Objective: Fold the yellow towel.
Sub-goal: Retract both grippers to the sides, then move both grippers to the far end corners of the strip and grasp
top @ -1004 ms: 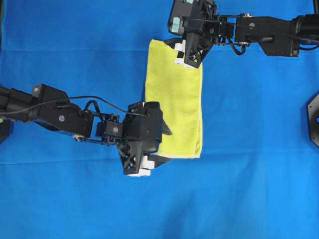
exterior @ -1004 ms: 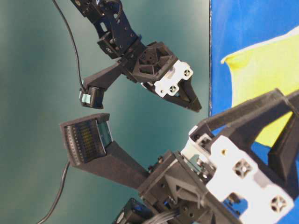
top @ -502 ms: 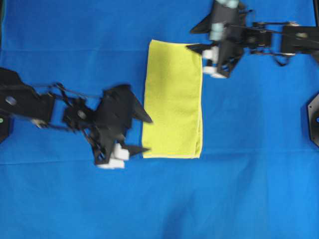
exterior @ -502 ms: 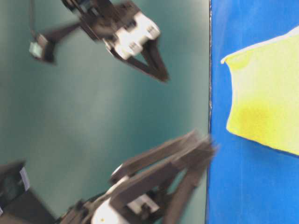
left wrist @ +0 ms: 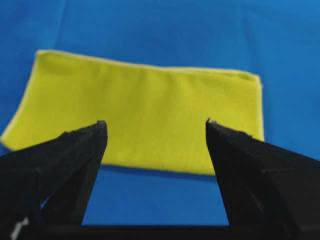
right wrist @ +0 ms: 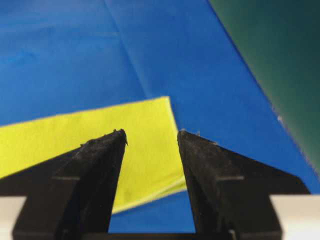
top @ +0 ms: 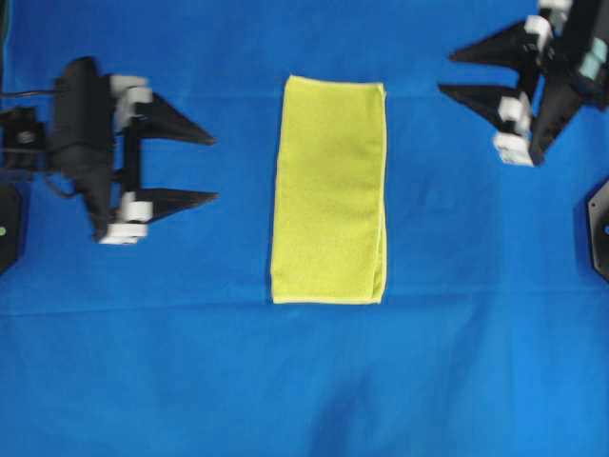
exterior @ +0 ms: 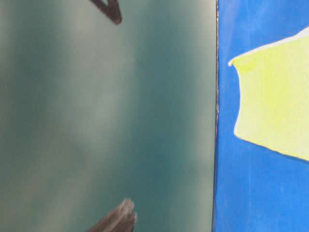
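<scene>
The yellow towel point(top: 329, 190) lies flat on the blue cloth as a tall, narrow rectangle with doubled layers along its right edge. My left gripper point(top: 212, 168) hangs open well to the left of it, fingers pointing at the towel, nothing between them. My right gripper point(top: 446, 74) is open at the upper right, clear of the towel's top right corner. In the left wrist view the towel point(left wrist: 145, 115) lies beyond the open left gripper point(left wrist: 155, 122). The right wrist view shows the towel's corner point(right wrist: 75, 140) beyond the empty right gripper point(right wrist: 150, 132). The table-level view catches one towel end point(exterior: 275, 101).
The blue cloth point(top: 457, 362) covers the whole table. Black mounts sit at the right edge point(top: 599, 228) and the left edge point(top: 8, 228). In the table-level view a dark green wall point(exterior: 106, 121) stands past the table, with blurred fingertips point(exterior: 108, 8) at the top.
Both grippers have drawn away from the towel: the left one swung out to the left, the right one to the upper right. The towel has stayed flat where it was.
</scene>
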Motion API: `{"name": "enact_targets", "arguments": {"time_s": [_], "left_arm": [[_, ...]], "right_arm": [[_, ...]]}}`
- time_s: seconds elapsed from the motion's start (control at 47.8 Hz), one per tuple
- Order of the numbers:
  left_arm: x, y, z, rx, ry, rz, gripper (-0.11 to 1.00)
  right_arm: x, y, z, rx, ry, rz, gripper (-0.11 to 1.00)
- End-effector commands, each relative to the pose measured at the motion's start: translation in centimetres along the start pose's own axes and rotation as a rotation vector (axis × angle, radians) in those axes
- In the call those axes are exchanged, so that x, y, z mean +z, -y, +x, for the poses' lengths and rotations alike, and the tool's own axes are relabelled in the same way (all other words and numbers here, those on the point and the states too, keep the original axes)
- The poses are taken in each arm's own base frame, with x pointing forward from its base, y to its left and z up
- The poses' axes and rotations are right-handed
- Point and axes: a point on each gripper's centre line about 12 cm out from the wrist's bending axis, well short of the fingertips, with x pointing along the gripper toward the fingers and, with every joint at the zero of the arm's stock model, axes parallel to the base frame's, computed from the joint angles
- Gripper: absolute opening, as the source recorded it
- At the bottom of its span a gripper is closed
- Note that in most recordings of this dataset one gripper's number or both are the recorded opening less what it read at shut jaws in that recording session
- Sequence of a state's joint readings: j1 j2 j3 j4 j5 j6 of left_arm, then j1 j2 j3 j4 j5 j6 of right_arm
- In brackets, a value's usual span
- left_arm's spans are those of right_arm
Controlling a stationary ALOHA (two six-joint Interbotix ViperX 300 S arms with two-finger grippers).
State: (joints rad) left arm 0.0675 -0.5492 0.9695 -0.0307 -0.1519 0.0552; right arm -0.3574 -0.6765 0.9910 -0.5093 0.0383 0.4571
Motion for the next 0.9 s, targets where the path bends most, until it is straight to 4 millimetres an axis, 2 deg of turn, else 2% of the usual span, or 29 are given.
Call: {"name": "enact_targets", "arguments": {"time_s": [0.0, 0.167, 0.523, 0.669, 0.878], "left_arm": [[0.3, -0.3, -1.6, 0.014, 0.058, 0.0, 0.75], [-0.9, -0.8, -2.7, 0.035, 0.074, -0.007, 0.75], [-0.9, -1.0, -2.3, 0.041, 0.077, -0.009, 0.75], [-0.9, -2.1, -1.2, 0.079, 0.07, -0.016, 0.75], [-1.8, -4.8, 2.8, 0.155, -0.003, -0.02, 0.75]], "right_arm": [[-0.4, -0.1, -0.8, 0.006, 0.02, 0.02, 0.51], [-1.3, -0.2, -1.2, 0.015, 0.022, 0.051, 0.51], [-1.3, -0.2, -0.9, 0.015, 0.017, 0.068, 0.51], [-1.8, 0.9, 0.6, -0.027, -0.041, 0.093, 0.5], [-3.4, 3.5, 4.9, -0.109, -0.186, 0.12, 0.5]]}}
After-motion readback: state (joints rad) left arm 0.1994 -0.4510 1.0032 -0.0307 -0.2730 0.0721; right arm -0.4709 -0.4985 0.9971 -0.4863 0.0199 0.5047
